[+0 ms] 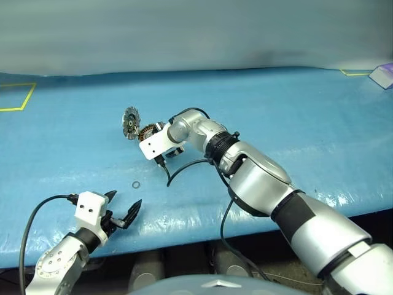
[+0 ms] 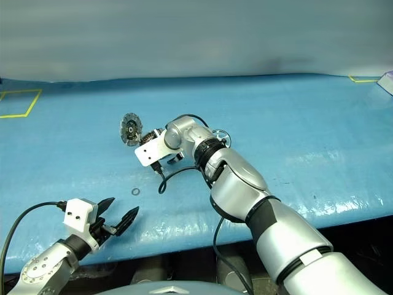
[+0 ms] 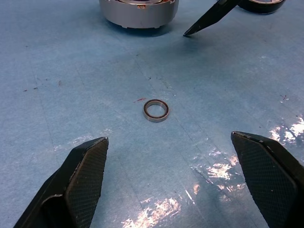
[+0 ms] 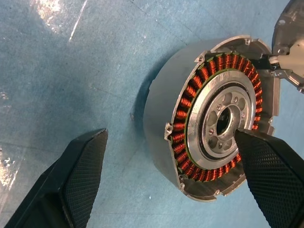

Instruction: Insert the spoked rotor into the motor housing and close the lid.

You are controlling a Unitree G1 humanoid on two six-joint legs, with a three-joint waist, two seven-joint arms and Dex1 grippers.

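The motor housing sits on the blue table with its copper windings and central hub uncovered. Its toothed lid stands swung up on the housing's far left side. My right gripper hovers over the housing, open, one finger above the hub and the other out over the table beside the cup. The spoked rotor lies flat on the table just behind my right forearm, partly hidden by it. My left gripper rests open near the table's front edge, holding nothing.
A small loose metal ring lies on the table between my left gripper and the housing. Yellow tape marks the far left corner, and a pale object lies at the far right edge.
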